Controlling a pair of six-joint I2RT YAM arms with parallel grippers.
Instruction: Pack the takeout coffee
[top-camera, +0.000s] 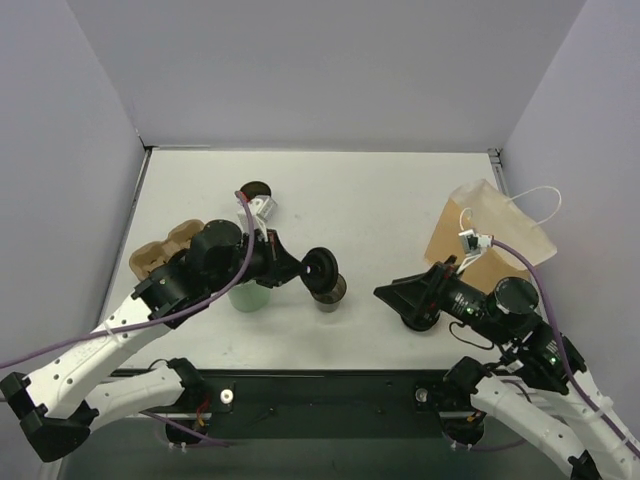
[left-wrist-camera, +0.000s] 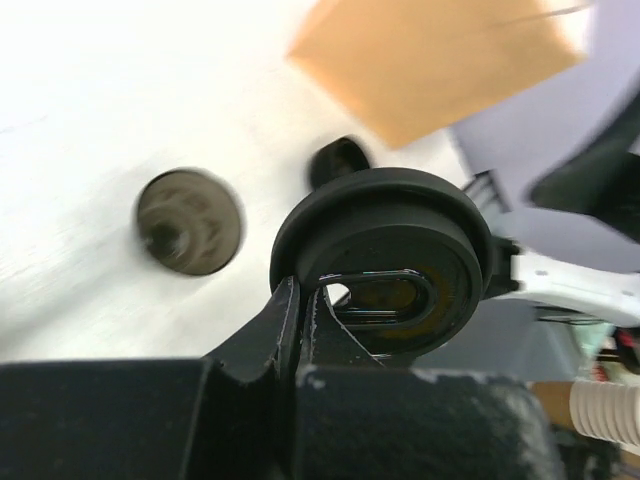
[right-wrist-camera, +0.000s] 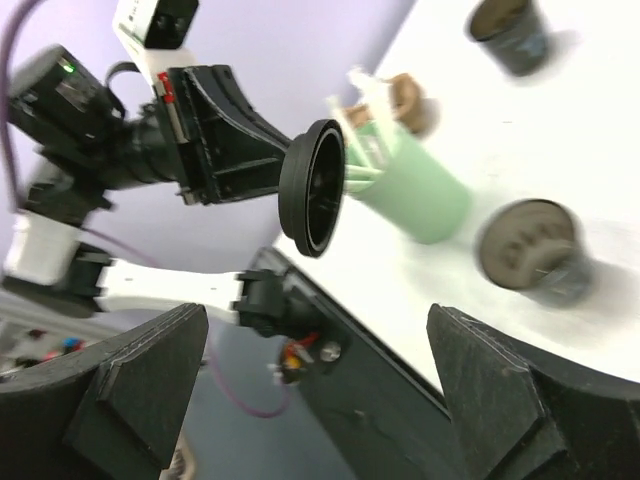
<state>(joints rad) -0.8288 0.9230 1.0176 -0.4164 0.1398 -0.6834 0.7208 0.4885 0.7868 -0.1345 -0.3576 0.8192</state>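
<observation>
The takeout coffee (top-camera: 255, 189), a small black cup that looks dark inside, stands at the back of the table; it also shows in the right wrist view (right-wrist-camera: 512, 34). My left gripper (top-camera: 308, 268) is shut on the rim of a flat black lid (top-camera: 322, 268) and holds it on edge above a black cup with a brownish inside (top-camera: 329, 289). The left wrist view shows the jaws (left-wrist-camera: 300, 292) pinching the lid (left-wrist-camera: 380, 228), with that cup (left-wrist-camera: 190, 222) below. My right gripper (top-camera: 396, 293) is open and empty, right of that cup, facing the lid (right-wrist-camera: 312, 188).
A green cup (top-camera: 248, 296) holding straws stands under my left arm. A brown cardboard cup carrier (top-camera: 160, 252) lies at the left. An open brown paper bag (top-camera: 492, 235) with white handles stands at the right, behind my right arm.
</observation>
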